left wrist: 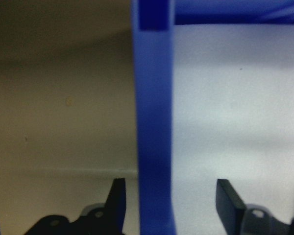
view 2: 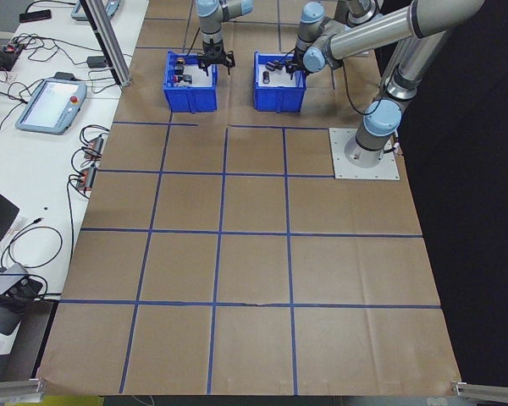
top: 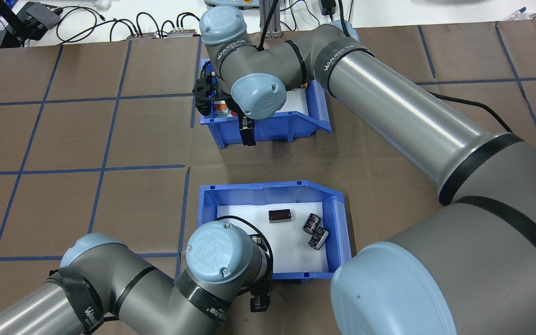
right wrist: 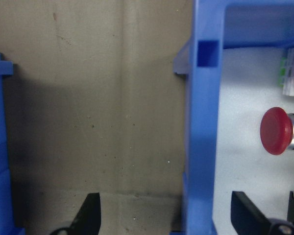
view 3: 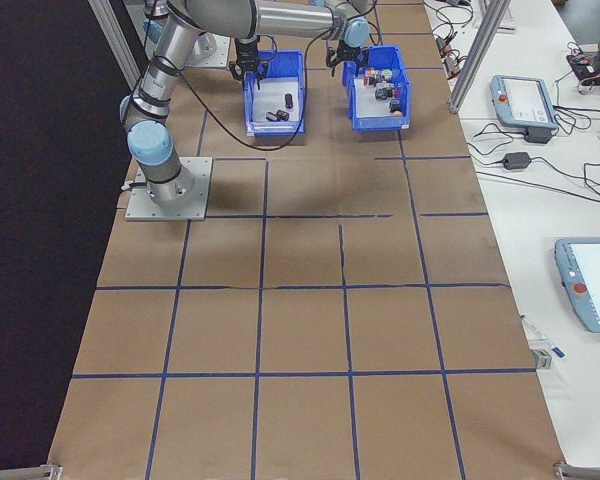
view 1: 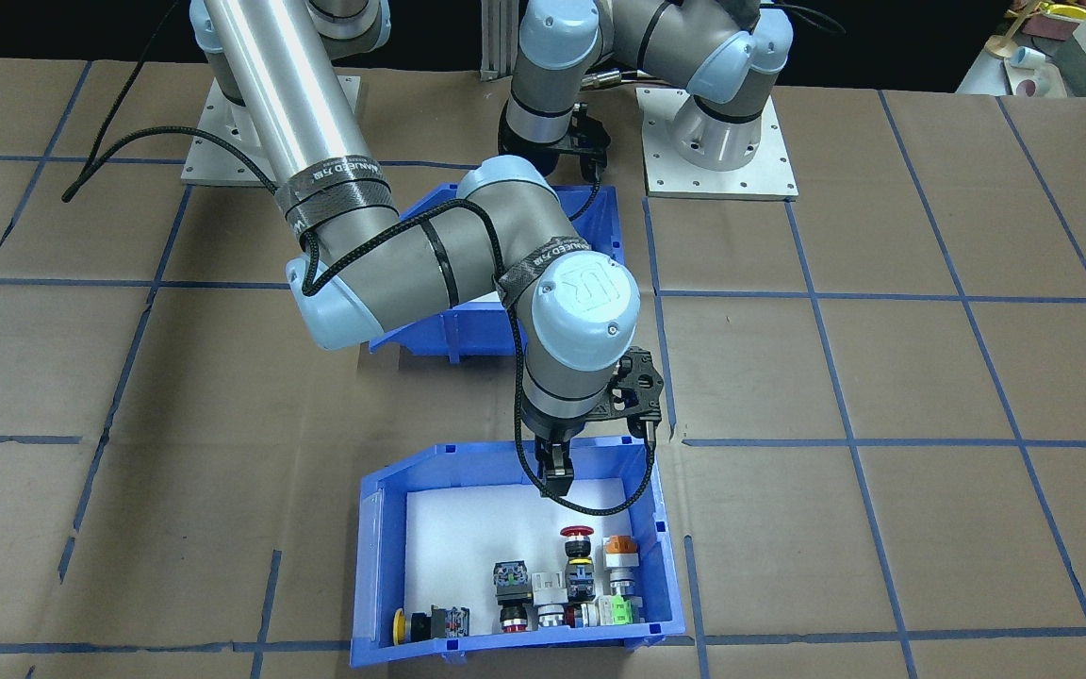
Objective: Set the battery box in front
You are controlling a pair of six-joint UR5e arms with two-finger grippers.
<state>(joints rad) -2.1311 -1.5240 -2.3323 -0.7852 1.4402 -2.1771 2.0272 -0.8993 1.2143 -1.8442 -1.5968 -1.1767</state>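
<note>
Bench: brown paper with a blue tape grid is covering the bench (top: 110, 135), and two blue bins are sitting on it in line between the two arms.
Battery box: the battery box (top: 272, 230) is resting flat on the bench, nearer the robot, holding three dark packs on its white pad; its near wall is running straight up between the left end effector's fingers.
Switch bin: the switch bin (view 1: 505, 556) is occupying the spot farther from the robot, its wall standing between the right end effector's fingers.
Left end effector: the left end effector (left wrist: 169, 205) is straddling the battery box's wall, fingers spread and apparently not yet pinching.
Right end effector: the right end effector (right wrist: 164, 215) is likewise spread wide astride the switch bin's wall, released.
Progress: judging by this, neither bin is lifted; both grasps are only being lined up, and the closing, lifting and swapping of places all seem to be left.
</note>
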